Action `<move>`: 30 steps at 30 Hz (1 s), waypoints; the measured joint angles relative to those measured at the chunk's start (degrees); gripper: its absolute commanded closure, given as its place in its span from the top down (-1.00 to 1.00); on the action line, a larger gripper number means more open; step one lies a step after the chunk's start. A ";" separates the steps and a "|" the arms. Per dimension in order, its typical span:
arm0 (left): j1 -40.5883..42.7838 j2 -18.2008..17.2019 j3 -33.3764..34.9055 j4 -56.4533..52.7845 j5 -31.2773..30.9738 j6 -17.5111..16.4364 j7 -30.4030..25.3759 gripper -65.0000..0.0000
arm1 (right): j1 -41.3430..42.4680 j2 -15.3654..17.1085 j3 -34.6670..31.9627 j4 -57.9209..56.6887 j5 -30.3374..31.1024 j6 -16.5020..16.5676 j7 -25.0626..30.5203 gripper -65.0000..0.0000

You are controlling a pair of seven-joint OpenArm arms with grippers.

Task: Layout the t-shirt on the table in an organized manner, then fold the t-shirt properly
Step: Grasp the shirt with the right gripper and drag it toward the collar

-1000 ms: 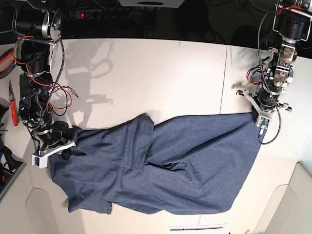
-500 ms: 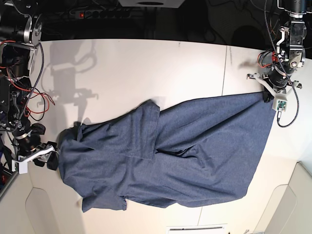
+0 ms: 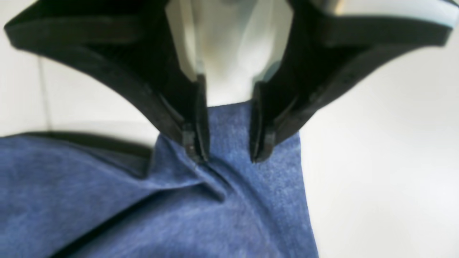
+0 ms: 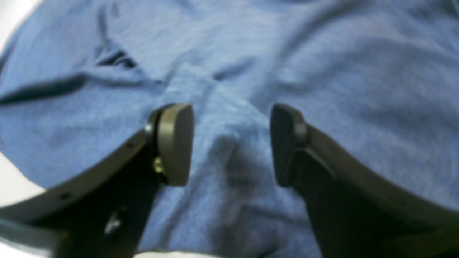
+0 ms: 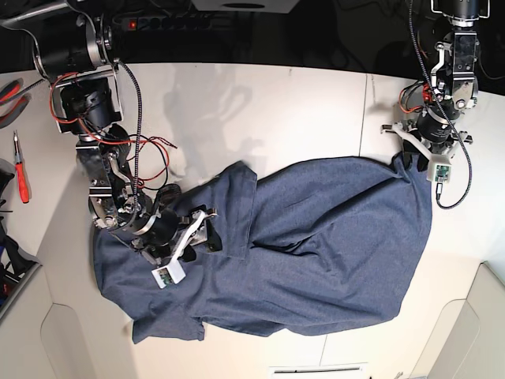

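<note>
gripping one t-shirt [image 5: 316, 245] corner, left hand [image 3: 225, 157]; right hand [image 4: 231, 143] spread above it; one table [image 5: 300, 110].

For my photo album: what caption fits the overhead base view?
Two robot arms spread a blue t-shirt on a white table: left gripper at its corner, right gripper over it.

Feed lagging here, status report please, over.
Left gripper shut on t-shirt corner. Right gripper open above shirt. Shirt rumpled on table. Nothing in the way.

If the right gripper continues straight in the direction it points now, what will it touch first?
Most likely the t-shirt: the right gripper is open, with raised blue fabric directly between its fingers. Depth is unclear.
</note>
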 measured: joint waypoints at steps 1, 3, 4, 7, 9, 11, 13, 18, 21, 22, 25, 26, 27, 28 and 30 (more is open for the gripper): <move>0.00 0.02 0.00 0.00 0.02 -0.22 0.00 -0.28 | 0.63 0.02 -1.20 0.00 -1.11 -0.66 -0.07 0.03; 0.00 0.02 0.00 0.00 -0.02 -0.68 -0.02 -0.28 | 1.60 0.04 -2.95 0.00 -2.34 -2.80 0.02 0.03; 0.00 0.04 0.00 0.00 -0.02 -0.68 0.00 -0.28 | 1.86 0.04 -3.19 0.00 -3.43 -3.74 0.00 0.01; 0.00 0.02 0.00 0.00 -0.15 -0.83 -0.02 -0.28 | 1.84 0.02 -3.21 0.00 -6.45 -5.62 0.00 -0.12; -0.17 0.02 0.00 0.00 -0.15 -0.83 0.00 -0.28 | 1.42 0.04 -3.21 0.00 -6.99 -5.84 0.00 -0.12; -0.70 0.09 0.00 -0.02 -0.15 -0.87 0.20 -0.28 | 1.09 0.17 -3.21 0.00 -6.99 -5.84 0.02 -0.14; -1.09 0.17 0.02 -0.02 -0.13 -0.90 0.39 -0.28 | 0.61 0.17 -3.21 0.00 -7.15 -5.84 0.00 -0.27; -1.75 0.20 0.13 -0.04 0.02 -1.11 1.03 -0.28 | 0.13 0.17 -3.23 -0.02 -7.32 -5.84 0.81 -1.00; -1.75 0.20 0.13 -0.07 0.02 -1.14 1.01 -0.28 | 0.35 0.17 -3.21 -0.02 -7.39 -5.84 2.19 -1.00; -1.75 0.20 0.13 -0.07 0.02 -1.11 1.01 -0.28 | 0.33 0.17 -3.21 -0.02 -7.37 -5.84 2.23 -1.00; -1.73 0.17 0.13 -0.07 0.02 -1.14 1.03 -0.28 | 0.31 0.17 -3.21 -0.02 -7.32 -5.84 2.23 -1.00; -1.73 0.20 0.13 -0.07 0.00 -1.14 1.03 -0.28 | 0.31 0.17 -3.21 -0.02 -7.34 -5.84 2.23 -1.00; -1.75 0.20 0.13 -0.07 0.02 -1.16 1.01 -0.28 | 0.31 0.17 -3.21 -0.02 -7.34 -5.84 2.86 -1.00; -1.75 0.20 0.13 -0.07 0.02 -1.16 1.01 -0.28 | 0.33 0.17 -3.21 -0.02 -7.37 -5.90 3.19 -1.00; -1.75 0.20 0.13 -0.07 0.02 -1.16 1.01 -0.28 | 0.33 0.17 -3.21 -0.02 -8.35 -6.32 3.26 -0.76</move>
